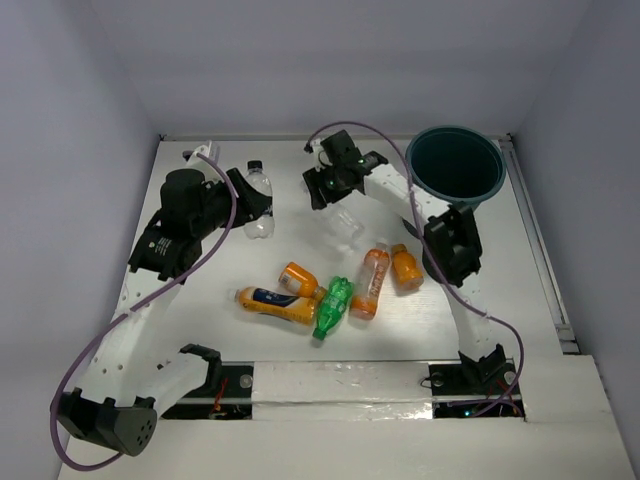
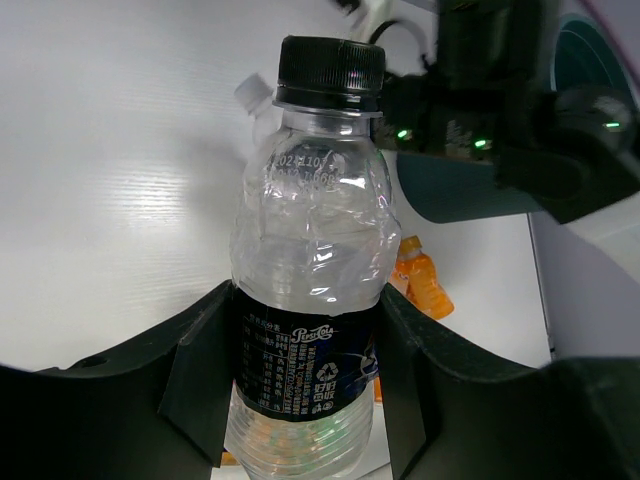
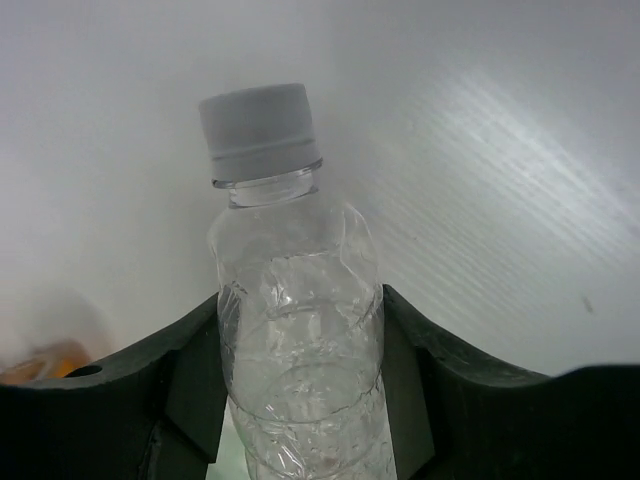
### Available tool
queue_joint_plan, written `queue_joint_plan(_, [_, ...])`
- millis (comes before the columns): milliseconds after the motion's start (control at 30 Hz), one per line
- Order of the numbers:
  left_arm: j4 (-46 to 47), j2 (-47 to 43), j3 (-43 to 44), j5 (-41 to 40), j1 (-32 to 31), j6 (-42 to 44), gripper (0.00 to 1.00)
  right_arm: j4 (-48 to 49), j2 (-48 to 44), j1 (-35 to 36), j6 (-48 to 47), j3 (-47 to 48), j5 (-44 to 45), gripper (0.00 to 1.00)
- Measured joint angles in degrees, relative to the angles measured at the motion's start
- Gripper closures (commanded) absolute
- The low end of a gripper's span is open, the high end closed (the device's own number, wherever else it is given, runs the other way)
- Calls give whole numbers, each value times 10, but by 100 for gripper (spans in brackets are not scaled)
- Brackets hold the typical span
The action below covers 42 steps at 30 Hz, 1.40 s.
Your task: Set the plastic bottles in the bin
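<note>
Plastic bottle (image 2: 305,240): Pepsi label (image 2: 300,365) left-wrist only

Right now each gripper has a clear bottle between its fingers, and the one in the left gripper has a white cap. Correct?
One thing is wrong: the clear bottle in the left gripper has a black cap, as the left wrist view shows. The white cap tops the other clear bottle, between the fingers of the right gripper. The rest holds.
</note>
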Motion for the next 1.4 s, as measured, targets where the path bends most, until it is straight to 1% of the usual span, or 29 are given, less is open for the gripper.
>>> queue_joint_plan(100, [1,0,0,13,0,-6,83,11,-41,0,16,22,14,54])
queue_joint_plan(267, [19,1,0,42,0,-26,83,50,-197,-10,39,53,31,55])
queue_joint_plan(333, [35,1,0,53,-1,-35,83,72,-269,-30,49,59,37,55])
queue_joint_plan(400, [51,1,0,61,-3,-45,83,97,-341,-66,58,58,53,55])
queue_joint_plan(467, [66,1,0,64,-8,-53,83,124,-403,-118,69,43,78,55])
queue_joint_plan(600, [88,8,11,62,-38,-65,83,172,-489,-214,96,-42,138,54])
queue_joint_plan(667, [96,22,30,57,-65,-69,83,186,-508,-242,110,-86,160,54])
queue_joint_plan(733, [104,40,54,50,-94,-70,83,198,-508,-262,122,-116,183,53])
queue_joint_plan(833, [113,70,91,34,-136,-70,83,204,-480,-284,133,-158,212,52])
queue_joint_plan(1000, [123,113,147,11,-178,-67,83,210,-438,-308,142,-220,241,50])
queue_joint_plan(1067, [126,125,163,2,-190,-65,84,210,-427,-312,144,-231,249,46])
queue_joint_plan(1100, [128,132,169,-2,-195,-65,84,213,-423,-313,146,-234,250,42])
queue_joint_plan(1133, [129,139,178,-7,-201,-65,84,213,-420,-316,147,-237,252,28])
queue_joint_plan(1200, [133,156,193,-15,-214,-63,84,215,-420,-318,156,-240,254,12])
queue_joint_plan(1233, [134,165,201,-17,-221,-61,84,221,-422,-319,161,-243,254,2])
queue_joint_plan(1267, [137,176,210,-20,-228,-59,85,225,-424,-319,162,-246,254,0])
queue_joint_plan(1400, [145,235,260,-28,-249,-48,85,223,-442,-319,179,-250,245,0])
